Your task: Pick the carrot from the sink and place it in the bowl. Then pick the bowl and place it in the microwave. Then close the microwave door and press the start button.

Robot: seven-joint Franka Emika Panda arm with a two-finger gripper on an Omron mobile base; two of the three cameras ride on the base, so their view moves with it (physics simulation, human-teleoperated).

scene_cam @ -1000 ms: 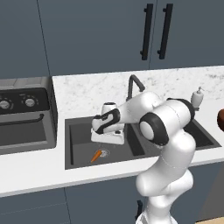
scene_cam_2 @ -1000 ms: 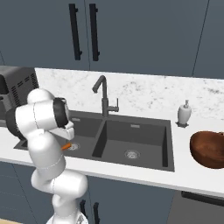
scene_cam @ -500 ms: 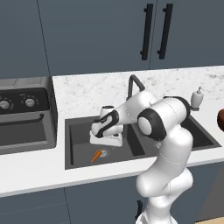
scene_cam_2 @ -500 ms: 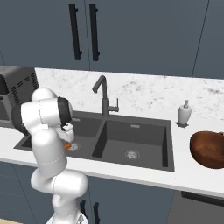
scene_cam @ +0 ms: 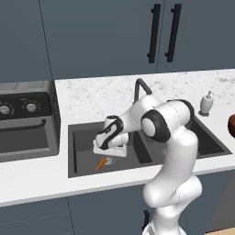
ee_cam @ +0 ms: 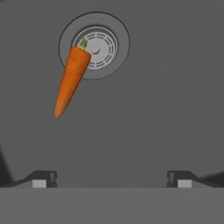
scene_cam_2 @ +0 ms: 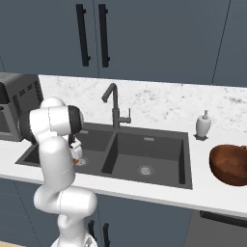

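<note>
We hung the gripper wide open over the left basin of the sink.
To the left, the oven stood past the basin's rim; the carrot lay on bare basin floor, its top overlapping the drain, clear of the fingertips. Far right, the bowl sat on the counter, beside the soap bottle.

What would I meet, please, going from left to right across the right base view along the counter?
Microwave → carrot → tap → soap bottle → bowl.
</note>
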